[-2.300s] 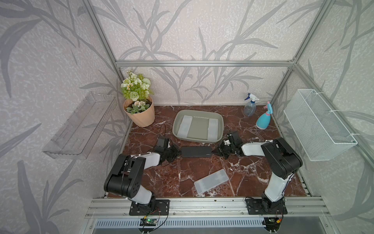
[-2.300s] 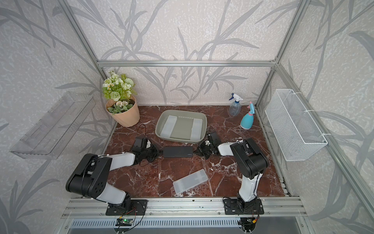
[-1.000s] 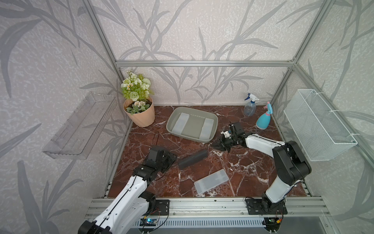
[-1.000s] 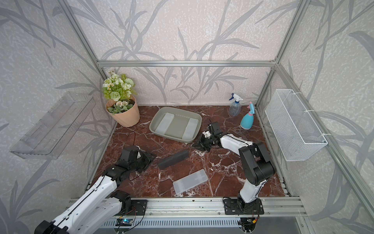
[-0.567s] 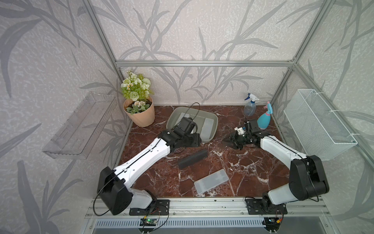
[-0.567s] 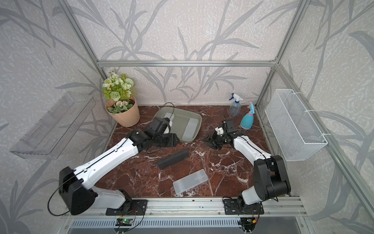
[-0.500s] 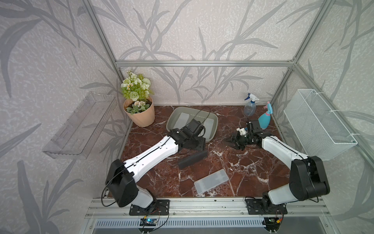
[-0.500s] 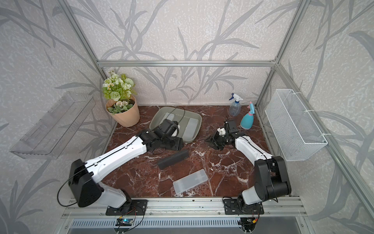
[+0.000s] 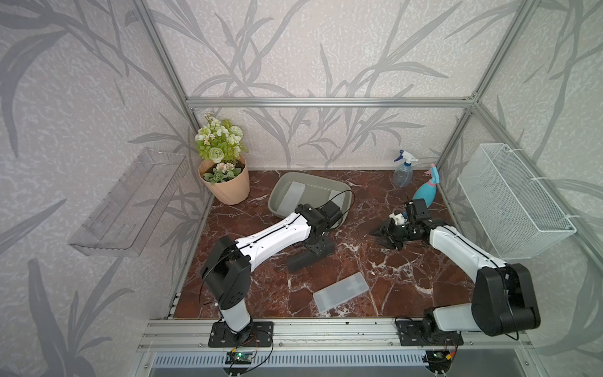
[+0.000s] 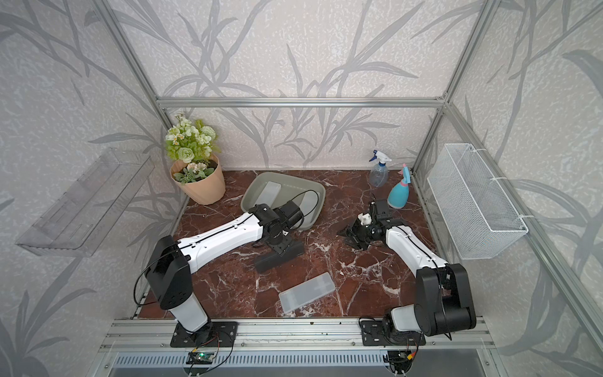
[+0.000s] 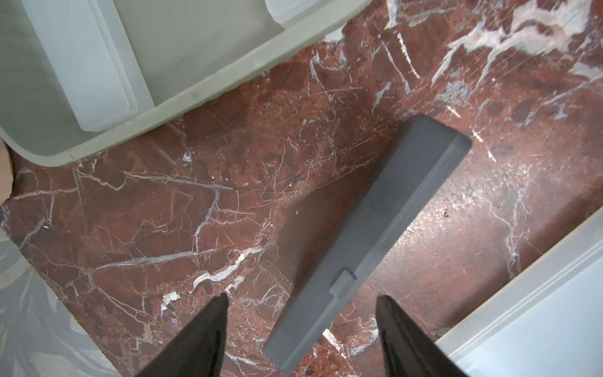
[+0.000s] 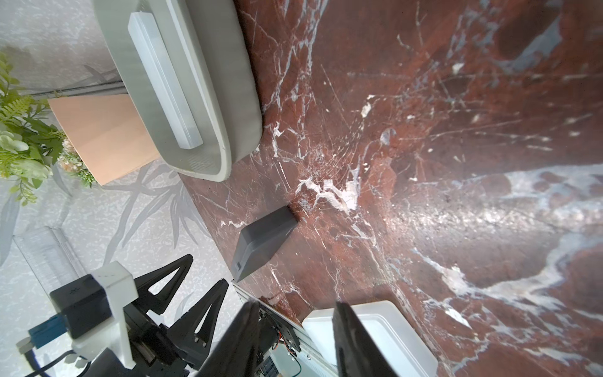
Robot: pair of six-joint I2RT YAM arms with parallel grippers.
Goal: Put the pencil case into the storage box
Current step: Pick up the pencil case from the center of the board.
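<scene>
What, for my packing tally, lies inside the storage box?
Two translucent pencil cases lie flat in the storage box, with bare floor between them. The left arm covers its near corner.

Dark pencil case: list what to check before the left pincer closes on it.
1. Left pincer open: ok.
2. Dark case between its fingers: ok.
3. Case square to the jaws: not ok, it lies at a slant.
4. Room in the box: ok, bare strip between two clear cases.
5. Right pincer clear of the case: ok.
6. Fingers low enough to grip: not ok, still too high.
</scene>
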